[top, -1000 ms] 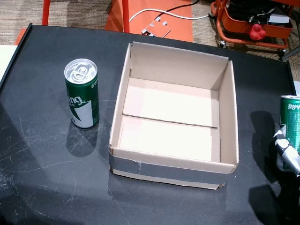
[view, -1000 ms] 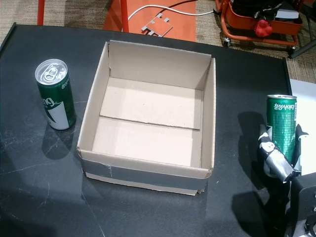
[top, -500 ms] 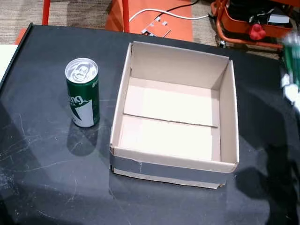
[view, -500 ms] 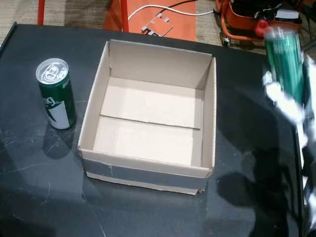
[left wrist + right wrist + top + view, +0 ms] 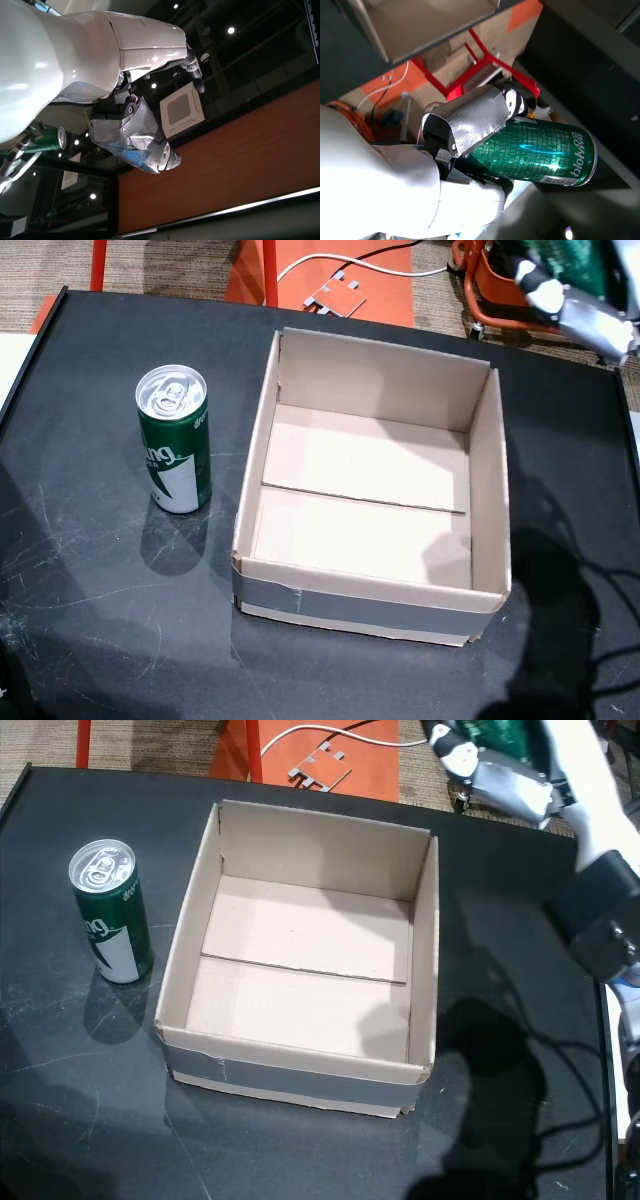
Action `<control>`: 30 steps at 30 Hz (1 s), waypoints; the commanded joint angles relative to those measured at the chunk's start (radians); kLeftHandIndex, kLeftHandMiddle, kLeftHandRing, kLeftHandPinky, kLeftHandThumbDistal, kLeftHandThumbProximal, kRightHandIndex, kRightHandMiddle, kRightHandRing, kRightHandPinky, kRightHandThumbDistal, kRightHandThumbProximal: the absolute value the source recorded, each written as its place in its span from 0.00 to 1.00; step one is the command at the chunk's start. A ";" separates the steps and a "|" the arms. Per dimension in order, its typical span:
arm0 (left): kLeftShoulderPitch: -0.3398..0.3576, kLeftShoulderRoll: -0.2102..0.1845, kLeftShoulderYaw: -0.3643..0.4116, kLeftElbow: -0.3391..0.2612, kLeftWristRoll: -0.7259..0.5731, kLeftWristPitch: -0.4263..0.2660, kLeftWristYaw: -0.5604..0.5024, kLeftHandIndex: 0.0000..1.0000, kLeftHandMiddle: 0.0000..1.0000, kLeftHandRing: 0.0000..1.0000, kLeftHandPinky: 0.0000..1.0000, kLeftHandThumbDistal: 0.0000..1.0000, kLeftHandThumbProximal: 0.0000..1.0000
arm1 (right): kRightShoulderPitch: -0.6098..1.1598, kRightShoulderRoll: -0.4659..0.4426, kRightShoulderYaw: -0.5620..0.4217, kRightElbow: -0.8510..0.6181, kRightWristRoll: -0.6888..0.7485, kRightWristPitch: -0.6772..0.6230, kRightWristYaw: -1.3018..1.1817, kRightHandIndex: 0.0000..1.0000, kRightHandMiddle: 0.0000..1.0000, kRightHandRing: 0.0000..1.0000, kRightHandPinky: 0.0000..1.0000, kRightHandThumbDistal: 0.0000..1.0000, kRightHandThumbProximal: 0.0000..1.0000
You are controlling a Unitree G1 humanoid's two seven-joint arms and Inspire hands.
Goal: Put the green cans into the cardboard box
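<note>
We found the right hand (image 5: pixel 470 130) wrapped around a green aluminium can (image 5: pixel 540 152), held high beyond the open brown cardboard box (image 5: pixel 370 475), presumably to clear its wall. A second green can (image 5: pixel 175 452) stood upright on the black surface (image 5: pixel 90 590) beside the box; the left hand (image 5: pixel 132 137) held nothing, fingers open.

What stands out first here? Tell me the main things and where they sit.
An open, empty cardboard box sits mid-table in both head views. One green can stands upright on the black table to the box's left, apart from it. The right robot hand holds a second green can raised beyond the box's far right corner.
</note>
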 commanded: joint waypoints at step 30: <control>0.013 -0.054 -0.028 -0.052 0.010 -0.047 -0.037 0.94 0.98 1.00 0.84 0.78 0.00 | -0.050 0.166 0.276 0.143 -0.161 0.228 0.227 0.37 0.33 0.37 0.42 0.23 0.00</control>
